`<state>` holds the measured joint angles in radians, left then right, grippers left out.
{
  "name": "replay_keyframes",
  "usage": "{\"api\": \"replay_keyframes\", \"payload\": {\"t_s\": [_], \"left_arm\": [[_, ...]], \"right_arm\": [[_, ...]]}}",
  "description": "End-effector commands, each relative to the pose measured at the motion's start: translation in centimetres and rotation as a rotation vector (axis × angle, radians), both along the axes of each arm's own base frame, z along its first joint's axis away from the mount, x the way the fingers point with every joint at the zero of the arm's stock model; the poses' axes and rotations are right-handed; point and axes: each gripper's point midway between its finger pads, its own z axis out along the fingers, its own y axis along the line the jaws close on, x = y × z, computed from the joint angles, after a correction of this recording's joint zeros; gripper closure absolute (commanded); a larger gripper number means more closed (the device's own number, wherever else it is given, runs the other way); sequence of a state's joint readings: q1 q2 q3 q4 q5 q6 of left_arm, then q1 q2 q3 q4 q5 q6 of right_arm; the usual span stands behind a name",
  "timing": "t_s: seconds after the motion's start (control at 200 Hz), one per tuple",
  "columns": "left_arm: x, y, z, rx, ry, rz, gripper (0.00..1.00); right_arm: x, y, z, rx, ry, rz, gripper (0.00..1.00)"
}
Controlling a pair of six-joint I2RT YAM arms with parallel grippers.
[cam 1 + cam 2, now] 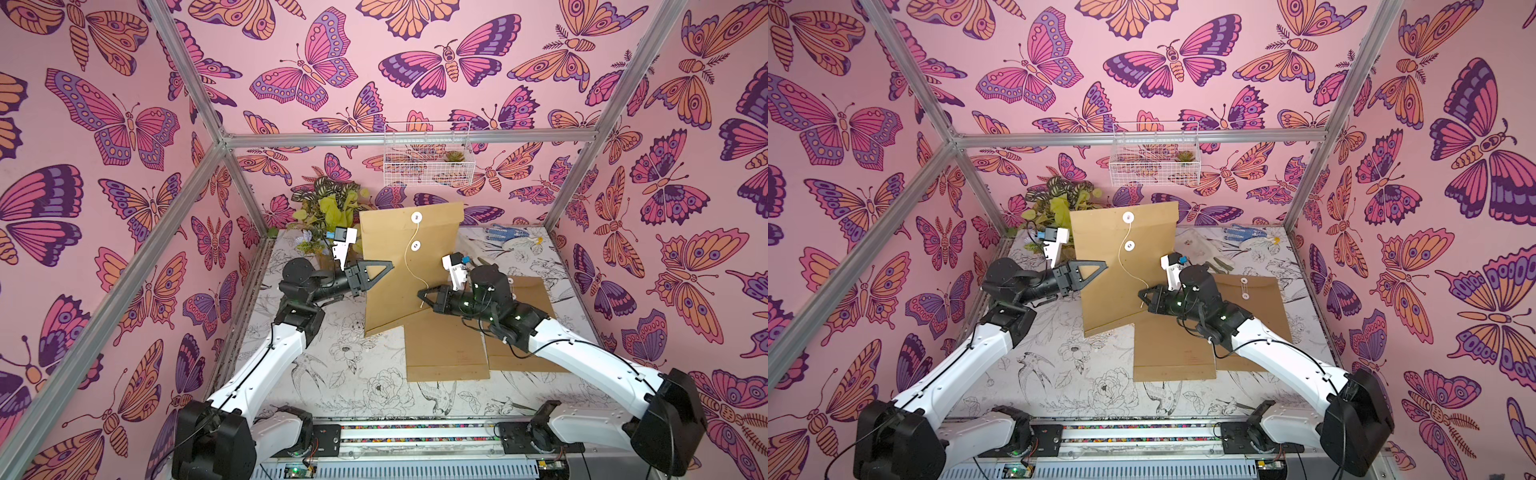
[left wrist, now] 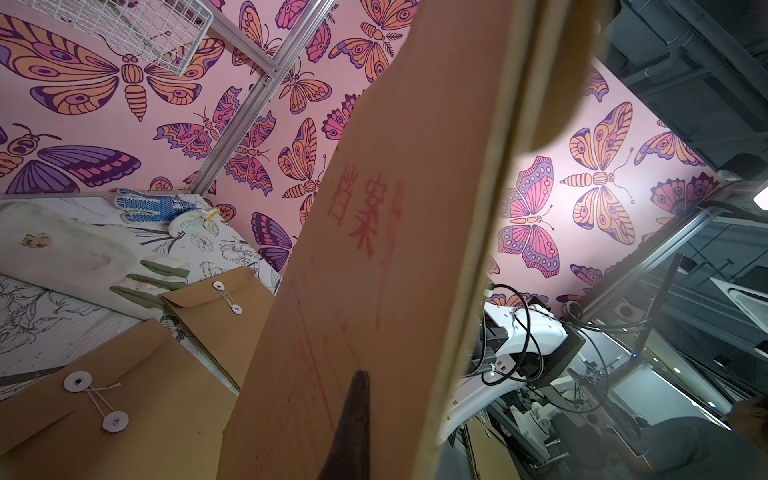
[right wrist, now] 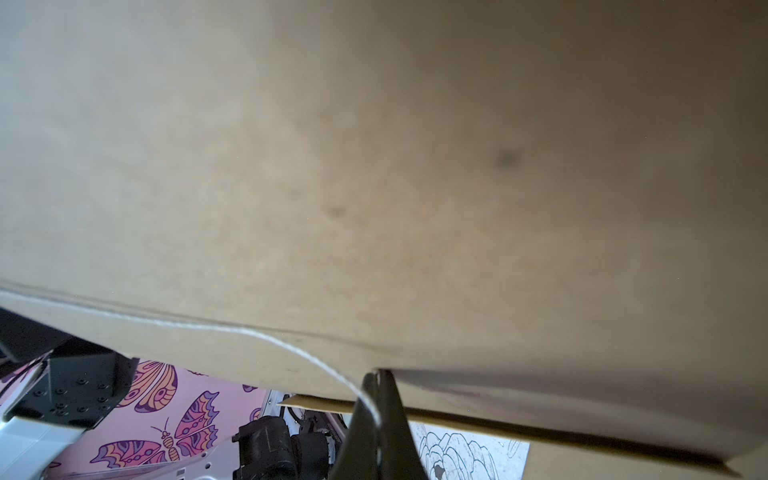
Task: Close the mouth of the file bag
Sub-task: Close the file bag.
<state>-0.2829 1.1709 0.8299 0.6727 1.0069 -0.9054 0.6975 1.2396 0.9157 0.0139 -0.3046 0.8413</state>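
We see the file bag (image 1: 399, 278) held upright over the middle of the surface (image 1: 332, 374), nearer its back edge. Its white string (image 1: 407, 255) hangs down its face. The left fingers (image 1: 388, 264) are clamped tight on the bag's left edge, the right fingers (image 1: 424, 297) pinched closed on the string's free end by its lower right; two flat bags (image 1: 446, 349) lie toward the surface's right edge.

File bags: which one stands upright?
The file bag pinched by the left pincer, its string held by the right pincer; the other two lie flat.
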Motion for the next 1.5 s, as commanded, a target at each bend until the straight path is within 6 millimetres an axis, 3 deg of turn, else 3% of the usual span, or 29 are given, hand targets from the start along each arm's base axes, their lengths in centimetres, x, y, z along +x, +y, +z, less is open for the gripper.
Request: {"api": "replay_keyframes", "payload": {"t_s": [0.0, 0.491, 0.966, 1.247, 1.492], "left_arm": [[-1.6, -0.2, 1.7, -0.004, -0.091, -0.044, 1.00], [-2.0, -0.2, 1.7, 0.002, -0.111, -0.047, 1.00], [-2.5, -0.2, 1.5, 0.007, -0.106, -0.064, 1.00], [-1.5, -0.1, -1.0, 0.069, -0.028, -0.030, 1.00], [-0.6, 0.3, -4.7, 0.170, 0.038, 0.018, 1.00]], "right_arm": [[-0.1, -0.6, -0.8, -0.027, 0.020, -0.030, 1.00], [0.5, -0.6, -2.0, -0.052, 0.039, -0.052, 1.00], [1.7, -2.7, -1.9, -0.074, 0.029, -0.141, 1.00], [2.4, -5.8, 0.3, -0.169, -0.069, -0.197, 1.00], [4.3, -8.9, 2.4, -0.312, -0.170, -0.261, 1.00]]}}
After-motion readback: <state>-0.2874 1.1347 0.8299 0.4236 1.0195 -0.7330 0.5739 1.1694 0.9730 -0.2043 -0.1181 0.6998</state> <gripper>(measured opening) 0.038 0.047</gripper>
